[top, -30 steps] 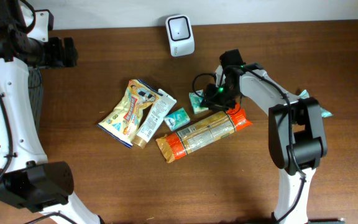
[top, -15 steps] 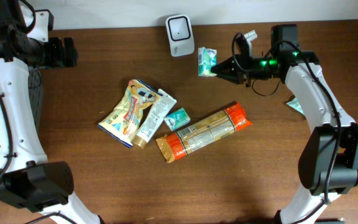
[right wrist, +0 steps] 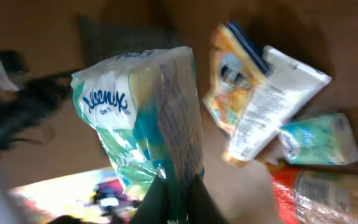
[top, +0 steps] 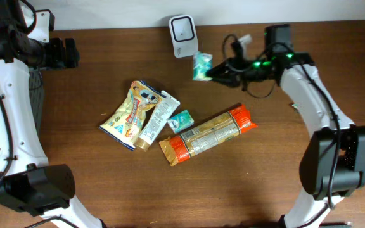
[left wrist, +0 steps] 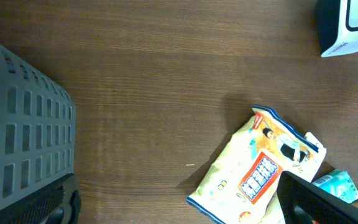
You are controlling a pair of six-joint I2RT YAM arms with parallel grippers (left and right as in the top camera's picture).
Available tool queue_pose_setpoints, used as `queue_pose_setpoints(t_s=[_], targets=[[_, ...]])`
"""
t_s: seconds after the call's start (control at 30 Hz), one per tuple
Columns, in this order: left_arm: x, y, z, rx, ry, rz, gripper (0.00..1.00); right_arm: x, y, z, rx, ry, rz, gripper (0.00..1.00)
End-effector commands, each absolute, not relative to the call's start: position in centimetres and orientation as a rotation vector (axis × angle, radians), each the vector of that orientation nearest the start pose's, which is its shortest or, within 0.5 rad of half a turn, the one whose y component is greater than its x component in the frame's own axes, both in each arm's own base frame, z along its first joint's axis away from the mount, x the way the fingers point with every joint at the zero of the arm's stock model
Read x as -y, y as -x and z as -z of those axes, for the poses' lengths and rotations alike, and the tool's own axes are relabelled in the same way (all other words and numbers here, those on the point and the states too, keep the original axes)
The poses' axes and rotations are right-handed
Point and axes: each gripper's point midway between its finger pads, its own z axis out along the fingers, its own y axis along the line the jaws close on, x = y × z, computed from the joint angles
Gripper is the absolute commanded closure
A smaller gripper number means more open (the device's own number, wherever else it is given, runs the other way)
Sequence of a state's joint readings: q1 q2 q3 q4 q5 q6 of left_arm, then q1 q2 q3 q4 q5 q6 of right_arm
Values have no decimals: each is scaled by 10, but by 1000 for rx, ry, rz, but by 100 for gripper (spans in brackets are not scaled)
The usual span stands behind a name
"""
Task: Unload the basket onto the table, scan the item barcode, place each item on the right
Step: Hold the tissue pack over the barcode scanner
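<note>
Tissue pack (top: 201, 66) nearer scanner (top: 183, 35), right claw (top: 210, 71) outstretched

The tissue pack (top: 201, 65) is just beside the scanner (top: 184, 36), behind the cracker sleeve (top: 208, 134).

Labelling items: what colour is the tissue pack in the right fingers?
The tissue pack is white and teal-green, blue logo; right wrist view best.

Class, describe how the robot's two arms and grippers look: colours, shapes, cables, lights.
The left arm and right arm have smooth white links and bulky black joints. The left gripper and right gripper are black. A thin black cable loops at the right wrist, beside small green lights.
</note>
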State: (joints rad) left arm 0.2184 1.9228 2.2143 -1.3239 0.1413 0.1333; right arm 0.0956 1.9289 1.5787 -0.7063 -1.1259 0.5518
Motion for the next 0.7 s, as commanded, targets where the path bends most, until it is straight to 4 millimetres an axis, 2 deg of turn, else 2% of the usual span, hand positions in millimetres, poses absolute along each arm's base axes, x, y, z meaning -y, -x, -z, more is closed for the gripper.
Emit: queue_pose_setpoints(t_s=[0.0, 0.03, 0.07, 0.1, 0.17, 0.23, 0.27, 0.3, 0.37, 0.4, 0.43, 0.47, 0.5, 0.53, 0.67], targets=[[-75, -448, -284, -2573, 70, 54, 1, -194, -419, -176, -2744, -108, -1093, 96], [-75, -448, -284, -2573, 70, 54, 1, -184, -421, -184, -2781, -71, -799, 96], [-75, -448, -284, -2573, 70, 55, 1, -174, -430, -210, -2737, -48, -517, 96], [-75, -448, -285, -2573, 70, 54, 1, -168, -441, -238, -2645, -20, -329, 96], [-75, -448, -285, -2573, 70, 54, 1, -159, -463, -277, -2444, -39, -57, 96], [-75, -448, -285, -2573, 70, 54, 1, -178, -497, -309, -2198, 89, 147, 96], [-75, -448, -285, -2573, 70, 54, 1, -189, -522, -315, -2079, 154, 262, 96], [-75, -448, -285, -2573, 70, 54, 1, -202, -548, -308, -1989, 240, 362, 96], [-75, -448, -285, -2573, 70, 54, 1, -222, -602, -252, -1885, 448, 558, 96], [-75, -448, -285, -2573, 70, 54, 1, -226, -614, -230, -1869, 507, 603, 96], [-75, -448, -285, -2573, 70, 54, 1, -229, -625, -198, -1868, 564, 647, 96], [-75, -448, -284, -2573, 70, 54, 1, -229, -633, -169, -1874, 616, 686, 96], [-75, -448, -285, -2573, 70, 54, 1, -228, -637, -149, -1879, 658, 723, 96], [-75, -448, -284, -2573, 70, 54, 1, -224, -640, -138, -1883, 648, 740, 96], [-75, -448, -284, -2573, 70, 54, 1, -222, -642, -138, -1882, 640, 742, 96]])
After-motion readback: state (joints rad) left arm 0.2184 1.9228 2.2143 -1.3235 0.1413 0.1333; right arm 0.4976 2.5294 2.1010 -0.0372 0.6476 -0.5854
